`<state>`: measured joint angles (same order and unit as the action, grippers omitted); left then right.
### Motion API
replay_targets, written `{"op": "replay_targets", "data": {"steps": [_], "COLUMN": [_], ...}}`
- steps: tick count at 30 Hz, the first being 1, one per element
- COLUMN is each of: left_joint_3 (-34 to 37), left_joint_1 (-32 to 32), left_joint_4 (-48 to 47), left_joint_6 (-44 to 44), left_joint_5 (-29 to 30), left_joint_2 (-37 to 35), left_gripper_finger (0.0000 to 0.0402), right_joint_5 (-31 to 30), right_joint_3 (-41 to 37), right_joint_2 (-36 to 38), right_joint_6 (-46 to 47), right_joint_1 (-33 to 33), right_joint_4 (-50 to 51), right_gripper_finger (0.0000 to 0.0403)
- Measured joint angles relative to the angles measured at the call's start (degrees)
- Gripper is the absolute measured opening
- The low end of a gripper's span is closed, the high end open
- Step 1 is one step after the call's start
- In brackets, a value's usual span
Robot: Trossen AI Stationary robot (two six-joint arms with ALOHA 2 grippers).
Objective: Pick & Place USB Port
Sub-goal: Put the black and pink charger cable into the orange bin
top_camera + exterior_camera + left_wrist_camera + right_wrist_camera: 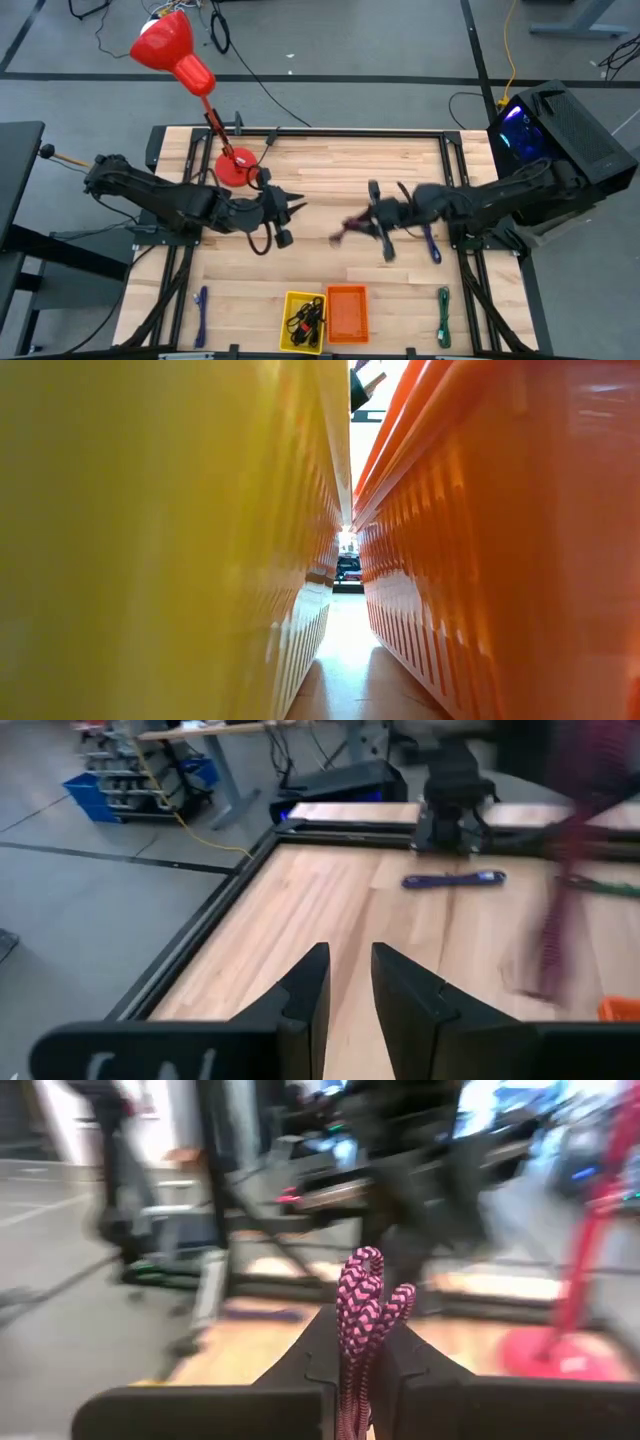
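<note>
Pinched between the right gripper's fingers, the pink braided cable hangs mid-table — lifted, not yet binned — while the left gripper waits slightly parted, empty.

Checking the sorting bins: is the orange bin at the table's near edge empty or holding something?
Empty, as far as the high view shows: the orange bin shows only its bare floor, while the yellow bin beside it holds dark cables.

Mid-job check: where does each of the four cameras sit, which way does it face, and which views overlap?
High: overhead, facing down; both arms, yellow bin, orange bin.
Low: table level, between yellow bin and orange bin; no gripper clearly visible.
Left wrist: over left gripper, facing purple cable.
Right wrist: over right gripper, clamping pink cable.
Shared: both bins, high and low.
</note>
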<state>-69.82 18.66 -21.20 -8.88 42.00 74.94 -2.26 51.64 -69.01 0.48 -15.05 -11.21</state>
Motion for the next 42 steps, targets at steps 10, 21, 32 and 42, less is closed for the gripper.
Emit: {"op": "replay_targets", "data": {"steps": [10,21,32,42], "left_joint_3": [-0.02,-0.02,0.0,0.0], "left_joint_1": [0.62,0.6,0.6,0.6], "left_joint_4": [-1.96,-2.0,-2.0,-2.02], "left_joint_6": [-1.32,-3.0,-3.98,-3.94], "left_joint_5": [0.67,0.56,0.17,0.17], "left_joint_2": [-1.58,-1.56,-1.56,-1.54], "left_gripper_finger": [0.0078,0.0078,0.0078,0.0078], "right_joint_5": [-12.03,-18.73,-24.49,-23.92], "right_joint_3": [-0.05,-0.03,-0.03,-0.03], "right_joint_2": [-3.45,-18.29,-25.21,-25.43], "right_joint_6": [10.49,17.0,16.05,15.75], "right_joint_1": [-21.36,-29.09,-28.87,-28.65], "right_joint_4": [3.21,-10.53,-14.59,-15.6], "right_gripper_finger": [0.0019,0.0019,0.0019,0.0019]}}
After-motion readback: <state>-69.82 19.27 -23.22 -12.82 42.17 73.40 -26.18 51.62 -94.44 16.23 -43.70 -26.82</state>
